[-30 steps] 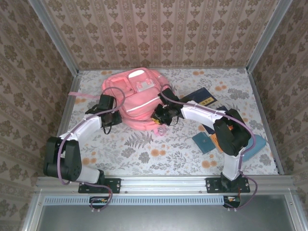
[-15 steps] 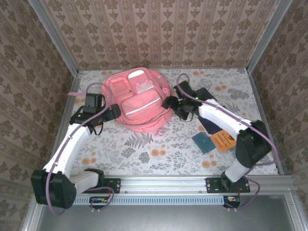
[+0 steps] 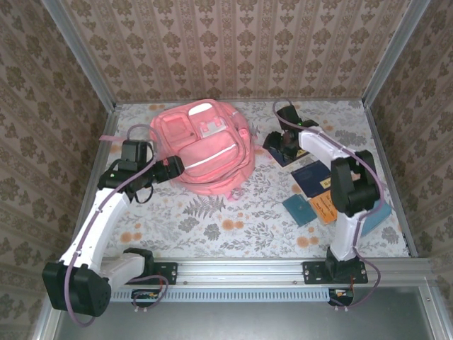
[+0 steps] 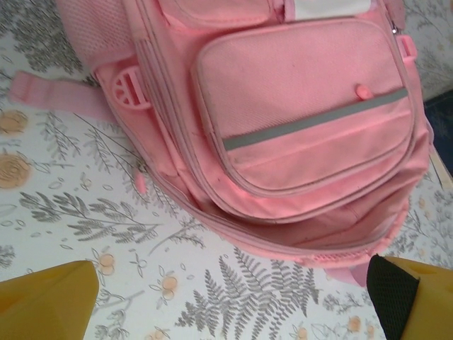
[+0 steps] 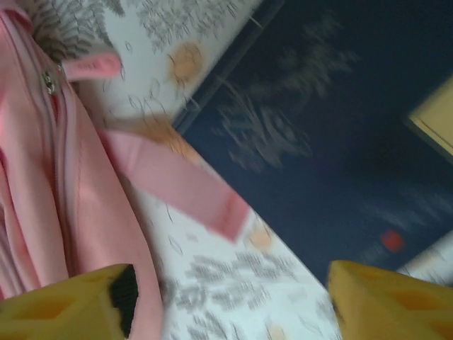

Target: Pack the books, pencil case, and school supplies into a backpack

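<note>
A: What changed?
B: Both arms have released the backpack (image 3: pixel 209 145), upper centre. Left pincer (image 3: pixel 173 167) gapes empty beside it; right pincer (image 5: pixel 226 297), open and empty, now hovers over the navy book (image 5: pixel 318 127), likely the first pickup.

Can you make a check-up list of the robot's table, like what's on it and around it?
Surface: floral table, flat.
Job's things: pink backpack lies front up; navy book, teal book, orange book and blue pencil case lie outside it, on the right arm's side.
Clutter: nothing seen.
Grippers: left gripper open, empty, beside the backpack; right gripper open, empty, over the navy book's edge.
Cables: purple cables run along both arms.
Surroundings: patterned walls; metal rail in front.
</note>
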Controlling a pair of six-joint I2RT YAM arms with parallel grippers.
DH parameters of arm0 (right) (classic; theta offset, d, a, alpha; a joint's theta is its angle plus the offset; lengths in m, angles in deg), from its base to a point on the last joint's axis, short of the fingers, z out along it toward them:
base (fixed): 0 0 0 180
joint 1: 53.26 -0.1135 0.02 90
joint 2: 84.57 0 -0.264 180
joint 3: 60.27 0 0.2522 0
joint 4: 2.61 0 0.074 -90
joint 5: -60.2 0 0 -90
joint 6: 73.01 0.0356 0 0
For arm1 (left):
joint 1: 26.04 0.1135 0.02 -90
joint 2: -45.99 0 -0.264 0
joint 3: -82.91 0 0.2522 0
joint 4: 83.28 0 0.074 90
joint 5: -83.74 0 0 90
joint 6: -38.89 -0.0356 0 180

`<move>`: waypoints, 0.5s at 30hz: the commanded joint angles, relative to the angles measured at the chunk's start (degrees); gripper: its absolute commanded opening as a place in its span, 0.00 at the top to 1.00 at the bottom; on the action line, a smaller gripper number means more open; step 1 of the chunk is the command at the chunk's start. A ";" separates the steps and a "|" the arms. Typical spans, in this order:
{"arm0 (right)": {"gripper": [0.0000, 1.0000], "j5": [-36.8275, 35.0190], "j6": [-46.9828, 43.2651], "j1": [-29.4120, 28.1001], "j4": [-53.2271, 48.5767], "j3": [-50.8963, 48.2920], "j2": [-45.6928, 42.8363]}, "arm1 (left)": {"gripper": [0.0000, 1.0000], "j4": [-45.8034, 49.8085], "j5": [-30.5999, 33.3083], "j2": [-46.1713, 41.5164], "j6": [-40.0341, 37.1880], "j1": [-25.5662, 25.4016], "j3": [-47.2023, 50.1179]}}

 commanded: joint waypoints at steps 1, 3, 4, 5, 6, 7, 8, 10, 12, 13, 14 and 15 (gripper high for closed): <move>0.46 0.57 2.29 0.25 -1.59 7.05 5.90 | 0.00 1.78 -2.75 0.09 2.20 -1.08 -0.60; 0.56 -0.73 3.67 0.42 -2.82 10.48 9.28 | 0.00 1.95 -2.94 -0.17 2.76 -1.69 -0.54; 0.58 -1.69 4.11 0.51 -3.35 11.88 10.88 | 0.00 1.96 -3.03 -0.43 3.10 -1.99 -0.45; 0.59 -2.80 4.53 0.69 -4.16 13.07 12.11 | 0.00 1.82 -3.03 -0.61 3.34 -2.34 -0.32; 0.60 -3.53 4.81 0.85 -4.61 14.25 13.34 | 0.00 1.83 -3.18 -0.85 3.70 -2.59 -0.22; 0.59 -3.64 4.81 1.01 -4.84 15.09 14.48 | 0.00 2.00 -3.42 -0.98 3.98 -2.84 -0.26; 0.59 -3.52 4.86 1.15 -5.28 15.86 15.38 | 0.00 2.15 -3.52 -0.99 4.19 -3.00 -0.24; 0.58 -2.75 4.60 1.24 -6.66 16.88 17.24 | 0.00 2.44 -3.56 -1.16 4.57 -3.47 -0.29; 0.55 -1.00 4.22 1.22 -7.84 16.03 17.87 | 0.00 2.46 -3.47 -1.31 5.02 -3.85 -0.20; 0.54 0.01 3.97 1.19 -8.58 15.17 17.81 | 0.00 2.34 -3.47 -1.30 5.22 -4.10 -0.11; 0.52 0.91 3.47 1.20 -9.07 13.92 17.43 | 0.00 2.15 -3.47 -1.28 5.45 -4.25 -0.12; 0.51 2.12 2.66 1.16 -9.40 12.08 16.59 | 0.00 1.92 -3.47 -1.30 5.71 -4.51 -0.07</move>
